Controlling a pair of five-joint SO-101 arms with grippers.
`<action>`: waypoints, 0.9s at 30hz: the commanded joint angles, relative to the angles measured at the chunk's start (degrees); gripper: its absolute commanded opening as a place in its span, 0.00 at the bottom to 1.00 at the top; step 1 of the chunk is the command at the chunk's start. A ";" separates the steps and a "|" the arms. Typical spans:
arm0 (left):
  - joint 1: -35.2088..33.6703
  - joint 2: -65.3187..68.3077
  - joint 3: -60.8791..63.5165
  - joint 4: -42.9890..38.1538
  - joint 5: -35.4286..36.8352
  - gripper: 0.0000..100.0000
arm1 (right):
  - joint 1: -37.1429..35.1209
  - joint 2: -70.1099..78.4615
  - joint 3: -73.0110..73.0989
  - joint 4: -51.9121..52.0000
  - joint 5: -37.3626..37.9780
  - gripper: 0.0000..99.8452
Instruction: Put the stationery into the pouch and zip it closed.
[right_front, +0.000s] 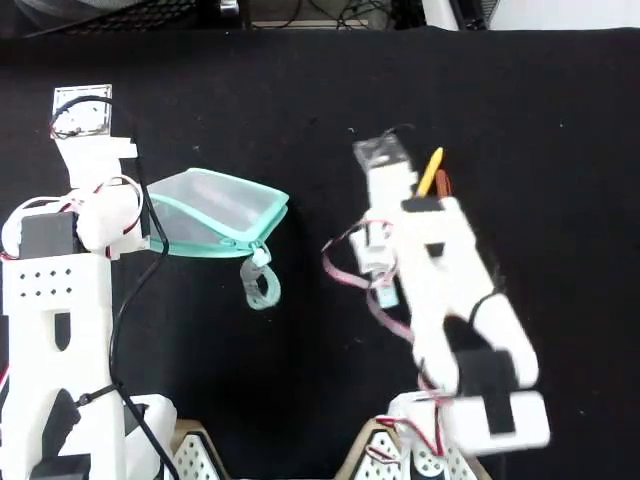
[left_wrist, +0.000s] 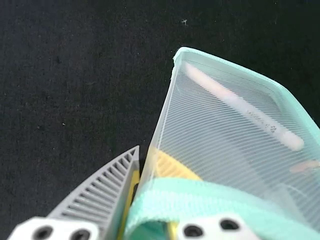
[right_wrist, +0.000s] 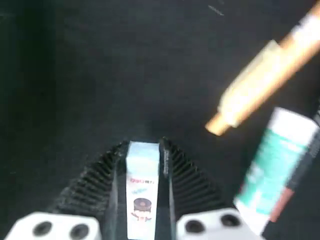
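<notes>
Your right jaws clench a white block (right_wrist: 143, 190); the pouch (right_front: 215, 212), pinched in your left jaws, lies centre-left of the high view.

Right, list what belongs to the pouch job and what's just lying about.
Job: pouch, pen inside it, small white block, orange marker, teal-and-white stick.
Lying about: black table, cables behind it.

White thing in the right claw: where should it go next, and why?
Probably carry it over to the pouch. The right gripper is shut on the small white item, the left gripper grips the pouch, and a pen already lies inside it.
</notes>
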 joint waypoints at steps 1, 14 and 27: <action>-2.07 1.67 3.65 -0.53 0.00 0.03 | -4.40 -3.82 2.33 -2.20 0.62 0.03; -2.07 1.67 4.18 -0.62 0.00 0.03 | -5.19 13.41 -10.15 7.03 3.08 0.14; -1.89 1.67 4.18 -0.62 0.00 0.03 | -5.36 2.42 -7.34 9.85 5.19 0.01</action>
